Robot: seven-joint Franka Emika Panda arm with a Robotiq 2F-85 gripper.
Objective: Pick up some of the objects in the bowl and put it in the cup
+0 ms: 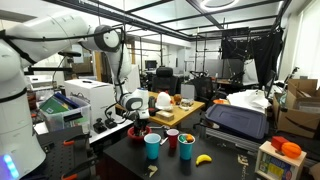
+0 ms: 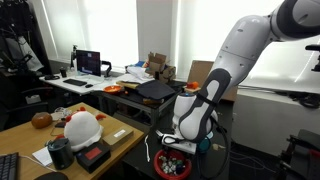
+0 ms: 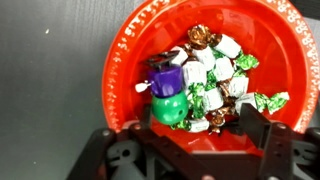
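The red bowl (image 3: pixel 125 60) fills the wrist view. It holds several small wrapped pieces (image 3: pixel 215 70) in green, white and brown, plus a purple-and-green toy (image 3: pixel 168 92). My gripper (image 3: pixel 200 122) is open and low inside the bowl, its two dark fingers on either side of the nearest pieces. In both exterior views the gripper (image 1: pixel 137 110) (image 2: pixel 186 146) hangs straight down over the bowl (image 1: pixel 139 131) (image 2: pixel 172 167). A teal cup (image 1: pixel 152 146), a red cup (image 1: pixel 172 140) and another teal cup (image 1: pixel 187 148) stand beside the bowl on the dark table.
A banana (image 1: pixel 204 158) lies on the dark table (image 1: pixel 215 165) near the cups. A wooden block with an orange object (image 1: pixel 284 152) stands at the table's corner. A wooden desk (image 2: pixel 25 135) with a white-and-red object (image 2: pixel 82 126) and a black container (image 2: pixel 60 152) is nearby.
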